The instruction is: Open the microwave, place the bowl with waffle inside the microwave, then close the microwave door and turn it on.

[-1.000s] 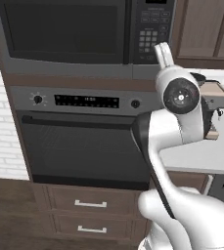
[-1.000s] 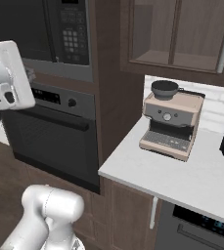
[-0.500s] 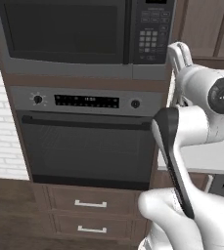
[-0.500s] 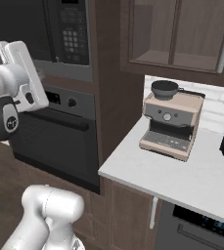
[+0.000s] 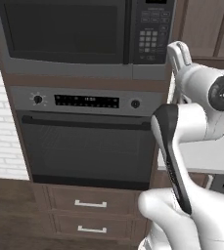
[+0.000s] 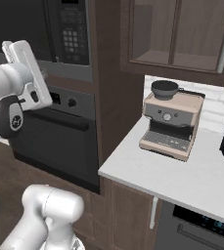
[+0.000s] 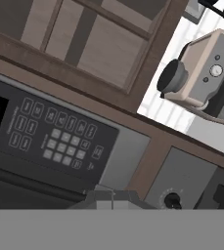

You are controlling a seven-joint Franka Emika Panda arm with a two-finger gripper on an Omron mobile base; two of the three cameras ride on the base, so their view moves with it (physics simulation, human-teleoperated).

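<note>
With our gripper (image 7: 111,195) clenched on nothing beneath the keypad (image 7: 59,141) at lower left, and the microwave (image 5: 84,36) filling the lower left with its door shut, we risk brushing a wrong button.

Kitchen — wall oven (image 5: 86,141), microwave (image 5: 84,34)

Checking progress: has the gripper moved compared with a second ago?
Yes. In the right base view the gripper has moved to the right, above the oven knob.
</note>
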